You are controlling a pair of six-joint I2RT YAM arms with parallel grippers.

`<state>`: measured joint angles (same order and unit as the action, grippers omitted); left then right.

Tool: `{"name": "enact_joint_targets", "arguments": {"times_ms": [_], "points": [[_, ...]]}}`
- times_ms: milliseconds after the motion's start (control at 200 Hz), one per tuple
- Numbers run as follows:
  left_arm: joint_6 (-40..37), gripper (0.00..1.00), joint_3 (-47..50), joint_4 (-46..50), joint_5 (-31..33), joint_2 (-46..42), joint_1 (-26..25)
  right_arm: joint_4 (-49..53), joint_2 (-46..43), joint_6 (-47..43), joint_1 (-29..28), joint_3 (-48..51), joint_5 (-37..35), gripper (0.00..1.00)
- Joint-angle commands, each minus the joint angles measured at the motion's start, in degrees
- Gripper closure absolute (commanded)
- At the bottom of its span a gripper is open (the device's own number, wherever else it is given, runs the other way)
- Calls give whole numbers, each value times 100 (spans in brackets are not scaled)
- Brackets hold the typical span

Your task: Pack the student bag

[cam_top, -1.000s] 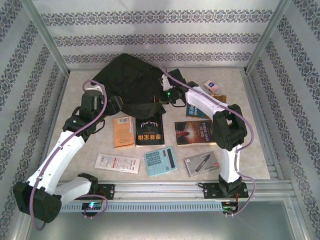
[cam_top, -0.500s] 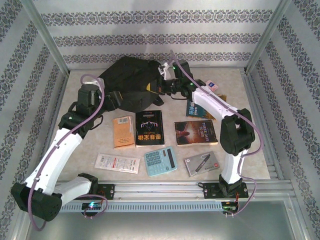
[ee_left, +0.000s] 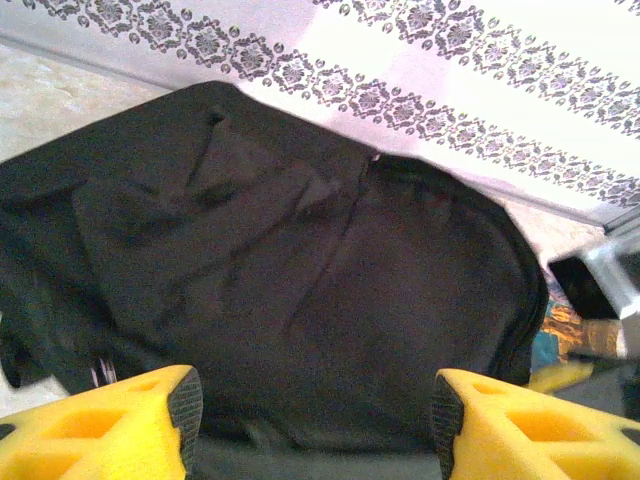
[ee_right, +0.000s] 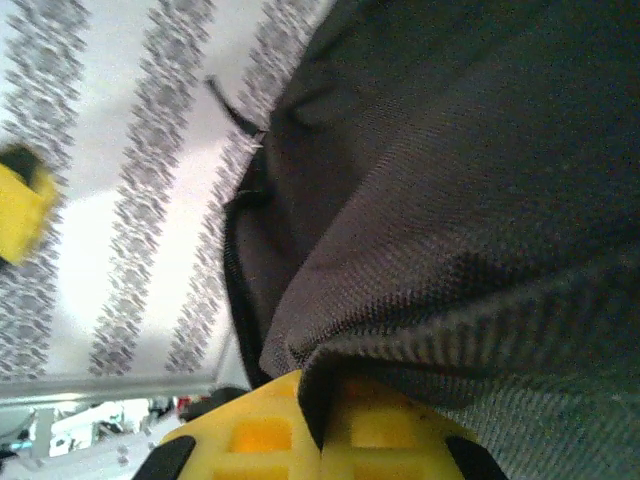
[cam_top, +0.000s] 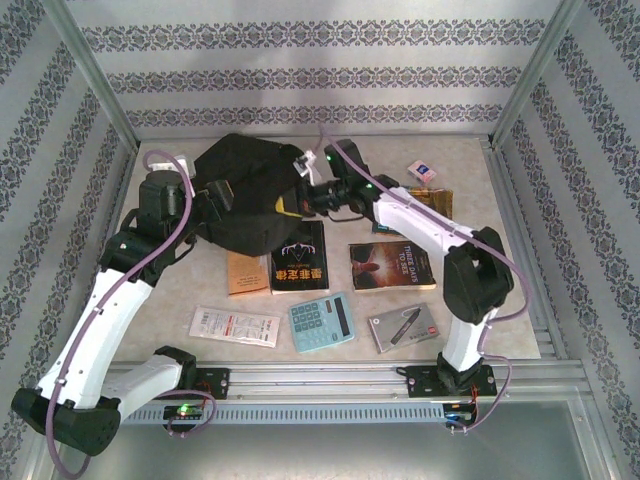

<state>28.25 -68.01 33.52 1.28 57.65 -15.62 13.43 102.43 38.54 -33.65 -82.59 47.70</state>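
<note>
Presently: bag (cam_top: 250, 180), black and slumped at the far centre-left of the table (cam_top: 520, 300), long axis running left to right between both arms. Right gripper (ee_right: 320, 425) — clamped on a fold at its right side. Left gripper (ee_left: 312, 400) — jaws apart, bag straight ahead.

- Top external: you look down from above and behind the mounting rail (cam_top: 320, 378), facing the far patterned wall (cam_top: 320, 75). You are far enough back to take in the whole table (cam_top: 520, 290).
- Left wrist: you sit low and close, looking out between the left gripper's (ee_left: 315, 405) yellow fingers (ee_left: 100, 430) at the student bag (ee_left: 300, 270), with patterned wall behind it.
- Right wrist: your view is rolled sideways and pressed right up against the bag's fabric, just above the right gripper (ee_right: 320, 415), with wall stripes at the left.
- Overlap: all three views share the bag and patterned wall. The overhead view also takes in both wrists at the bag.
</note>
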Motion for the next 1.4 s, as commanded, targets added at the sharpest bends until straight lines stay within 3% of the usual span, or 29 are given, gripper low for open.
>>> {"name": "enact_joint_targets", "arguments": {"times_ms": [0, 125, 220, 340, 610, 879, 1109, 1339, 1394], "points": [[-105, 39, -151, 251, -275, 12, 54, 271, -645, -708, -112, 596, -149, 100], [-40, 41, 70, 83, -589, 183, 9, 449, -1038, -951, -197, 1291, -774, 100], [-51, 43, 158, 29, -869, 587, -163, 787, -1092, -892, -122, 1384, -1669, 56], [-158, 43, 80, 28, -879, 1112, -596, 897, -1434, -231, 60, 1580, -3059, 37], [-419, 40, -267, 63, -833, 1886, -1117, 200, -1931, 867, 567, 2151, -3479, 30], [-571, 35, -738, 141, -858, 2651, -1567, -760, -1149, 1351, 733, 2286, -2545, 39], [-522, 34, -826, 72, -840, 3117, -1733, -1424, -806, 1515, 781, 2363, -2156, 63], [-538, 29, -890, 84, -960, 3578, -1778, -2723, -679, 2101, 931, 2829, -1613, 99], [-548, 27, -898, 68, -979, 3663, -1782, -3177, -679, 2334, 990, 2999, -1477, 100]]}}
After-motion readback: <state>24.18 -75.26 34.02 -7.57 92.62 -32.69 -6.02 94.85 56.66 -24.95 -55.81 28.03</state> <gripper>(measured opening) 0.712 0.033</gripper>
